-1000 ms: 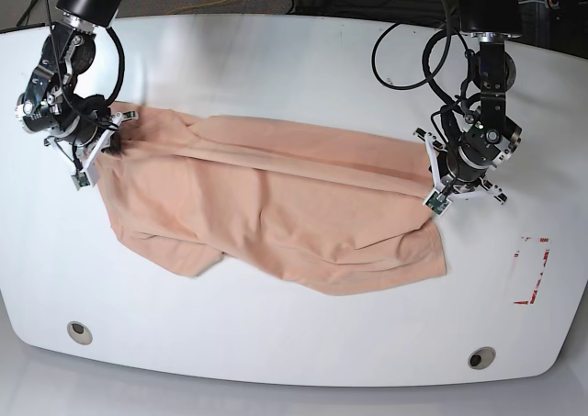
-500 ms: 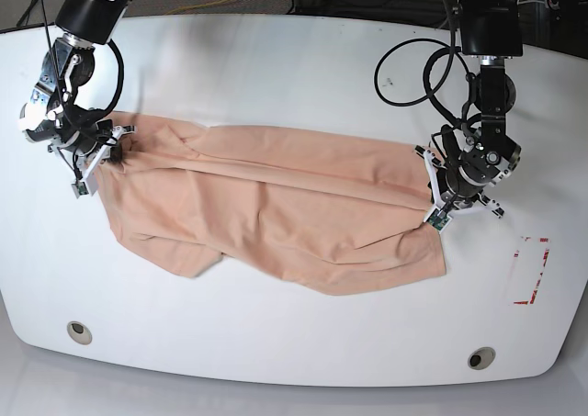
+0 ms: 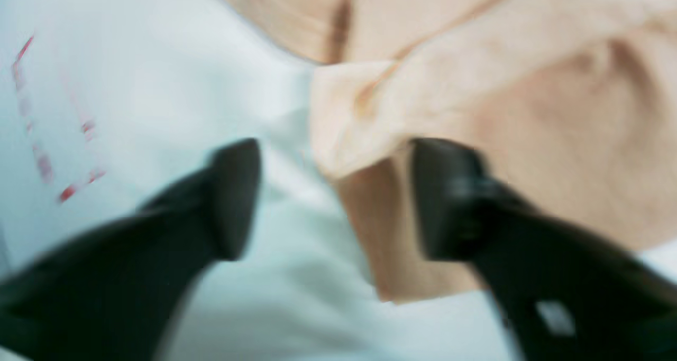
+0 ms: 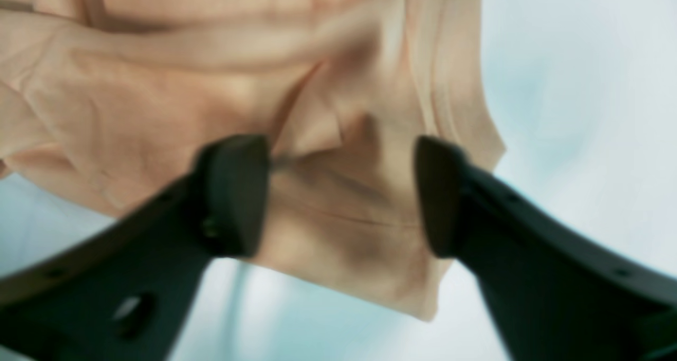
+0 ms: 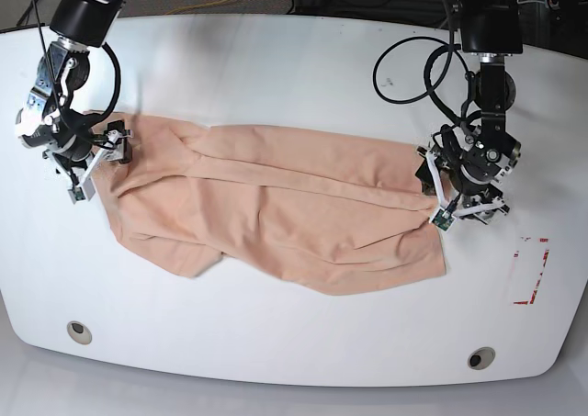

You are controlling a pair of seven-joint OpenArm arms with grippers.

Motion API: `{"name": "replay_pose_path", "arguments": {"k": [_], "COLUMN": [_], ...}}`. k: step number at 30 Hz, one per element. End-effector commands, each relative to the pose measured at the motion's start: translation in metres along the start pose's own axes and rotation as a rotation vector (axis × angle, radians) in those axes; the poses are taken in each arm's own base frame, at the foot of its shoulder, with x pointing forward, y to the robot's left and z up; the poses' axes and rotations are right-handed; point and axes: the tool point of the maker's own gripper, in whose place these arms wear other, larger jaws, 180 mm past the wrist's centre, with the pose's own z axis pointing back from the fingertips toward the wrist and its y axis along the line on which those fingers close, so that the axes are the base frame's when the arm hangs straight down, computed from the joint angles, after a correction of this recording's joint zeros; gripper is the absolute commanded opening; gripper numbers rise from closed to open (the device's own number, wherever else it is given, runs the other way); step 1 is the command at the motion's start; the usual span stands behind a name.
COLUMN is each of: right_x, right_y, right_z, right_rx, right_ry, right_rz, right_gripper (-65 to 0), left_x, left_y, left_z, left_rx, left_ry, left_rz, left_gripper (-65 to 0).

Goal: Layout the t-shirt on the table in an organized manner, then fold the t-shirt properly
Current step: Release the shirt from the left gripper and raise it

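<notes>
The t-shirt [image 5: 276,219] lies spread and creased across the bench [image 5: 294,67]. Both the left end effector [image 3: 336,197] and right end effector [image 4: 341,194] stand with jaws apart over its ends, gripping nothing.

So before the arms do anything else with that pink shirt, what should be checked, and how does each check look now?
1. Left end effector open, free of cloth: ok, jaws apart with the t-shirt edge loose between them.
2. Right end effector open: ok, it hovers over fabric, unpinched.
3. T-shirt fully on the table: ok.
4. T-shirt laid flat: not ok, long creases run across it and one sleeve is tucked.
5. Chest print facing up: cannot tell, none visible.
6. Red mark uncovered: ok.
</notes>
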Motion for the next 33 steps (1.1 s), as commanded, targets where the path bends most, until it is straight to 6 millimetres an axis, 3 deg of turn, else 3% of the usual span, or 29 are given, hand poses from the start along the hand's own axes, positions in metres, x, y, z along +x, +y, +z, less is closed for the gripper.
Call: {"name": "replay_pose_path", "arguments": {"k": [1,7,11,16,23,33], "right_x": [0.029,0.042,0.038,0.022,-0.007,-0.042], "right_y": [-0.012,-0.007,-0.013,-0.023,-0.022,-0.027], "right_z": [0.022,0.046,0.066,0.081,0.078,0.050], "right_rx": [-0.052,-0.106,-0.157,-0.204,-0.187,-0.112], "right_ry": [-0.089,-0.143,-0.170,-0.165,-0.179,-0.172], "right_rz": [0.061,0.146,0.152,0.138,0.079,-0.026], "right_gripper": [-11.8,-10.3,-10.3,-10.3,-10.3,-10.3], "left_x": [0.021,0.028,0.037,0.029,0.011,-0.015], "left_y": [0.022,0.039,0.040,0.026,0.002,-0.023], "left_z": [0.007,0.017,0.025,0.040,0.058,0.066], "left_rx": [0.073,0.124,0.136,0.128,0.102,0.058], "left_ry": [-0.065,-0.095,-0.126,-0.138,-0.131,-0.085], "left_rz": [0.025,0.018,0.009,-0.012,-0.032,-0.022], "left_gripper": [-13.6,-13.5,-16.0,-20.8,-20.2,-20.5]}}
